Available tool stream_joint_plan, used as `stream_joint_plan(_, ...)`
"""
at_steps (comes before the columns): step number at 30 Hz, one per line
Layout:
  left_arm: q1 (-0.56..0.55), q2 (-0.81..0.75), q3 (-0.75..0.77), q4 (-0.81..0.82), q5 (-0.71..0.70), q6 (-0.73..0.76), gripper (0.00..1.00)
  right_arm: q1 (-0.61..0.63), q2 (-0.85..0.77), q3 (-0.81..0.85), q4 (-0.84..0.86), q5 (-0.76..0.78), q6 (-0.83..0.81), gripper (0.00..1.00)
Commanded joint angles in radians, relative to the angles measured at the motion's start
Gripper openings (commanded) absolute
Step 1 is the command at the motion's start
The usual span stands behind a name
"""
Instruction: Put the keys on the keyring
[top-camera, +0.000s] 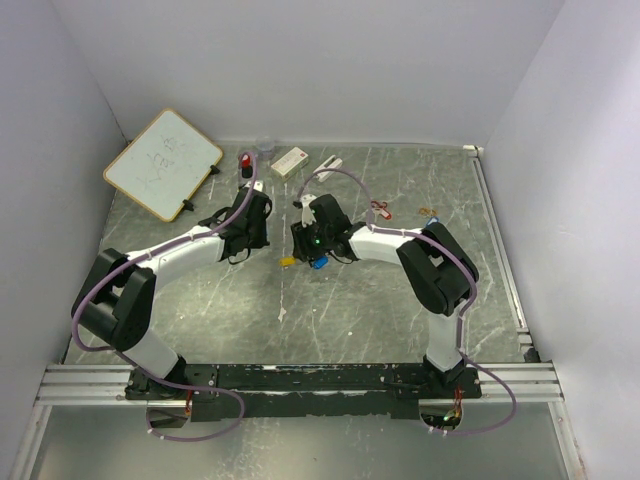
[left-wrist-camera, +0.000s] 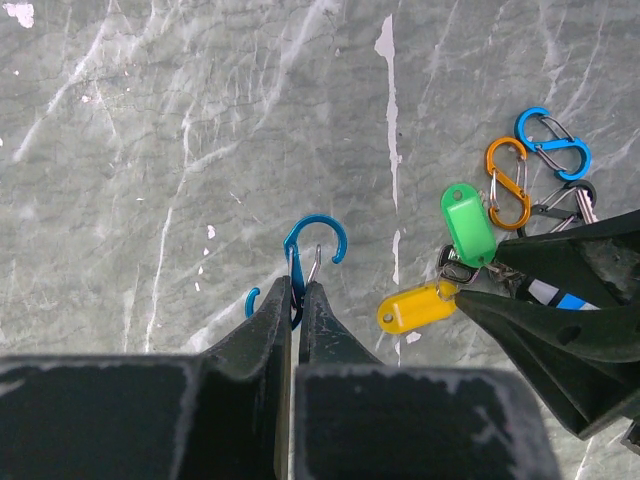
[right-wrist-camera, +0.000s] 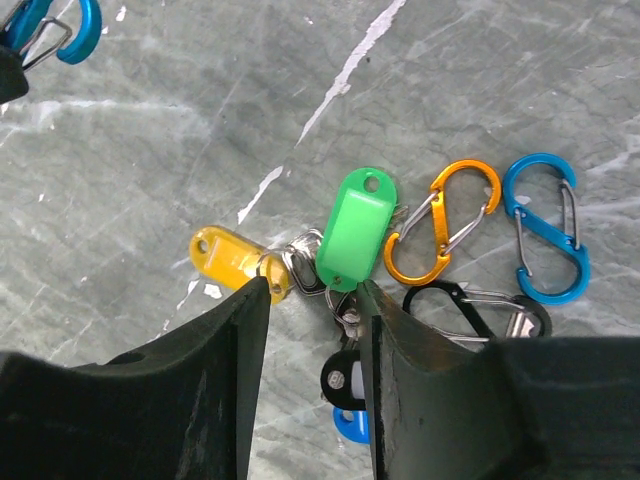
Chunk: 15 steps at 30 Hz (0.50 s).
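Observation:
The keys are one bunch on small metal rings: a green tag (right-wrist-camera: 355, 230), a yellow tag (right-wrist-camera: 228, 258), a black tag (right-wrist-camera: 340, 378) and a blue tag (right-wrist-camera: 350, 425). They lie on the table. My right gripper (right-wrist-camera: 313, 285) is open, its fingertips on either side of the bunch's rings. My left gripper (left-wrist-camera: 300, 288) is shut on a blue clip keyring (left-wrist-camera: 312, 245), hook end pointing away, just left of the bunch. The green tag (left-wrist-camera: 468, 224) and yellow tag (left-wrist-camera: 415, 307) also show in the left wrist view. In the top view both grippers, left (top-camera: 250, 245) and right (top-camera: 305, 250), are near table centre, with a gap between them.
Orange (right-wrist-camera: 443, 222), blue (right-wrist-camera: 545, 227) and black (right-wrist-camera: 470, 305) S-clips lie right of the bunch. A small whiteboard (top-camera: 162, 163), a red-capped cylinder (top-camera: 245, 163) and white blocks (top-camera: 289, 161) sit at the back. A red piece (top-camera: 380, 209) and an orange piece (top-camera: 428, 211) lie far right.

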<state>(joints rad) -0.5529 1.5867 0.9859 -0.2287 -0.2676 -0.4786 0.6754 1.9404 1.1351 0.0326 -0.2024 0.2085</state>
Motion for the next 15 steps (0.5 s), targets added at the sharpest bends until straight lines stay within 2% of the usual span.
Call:
stream_joint_plan(1,0.006,-0.017,-0.001,0.020,0.009,0.005,0.07,0.007,0.020,0.015,0.011,-0.057,0.019,0.41)
stream_joint_plan(15,0.051,-0.056,-0.042,0.020,0.014,-0.018,0.07,0.060,0.054,0.074,-0.016,-0.105,0.024,0.40)
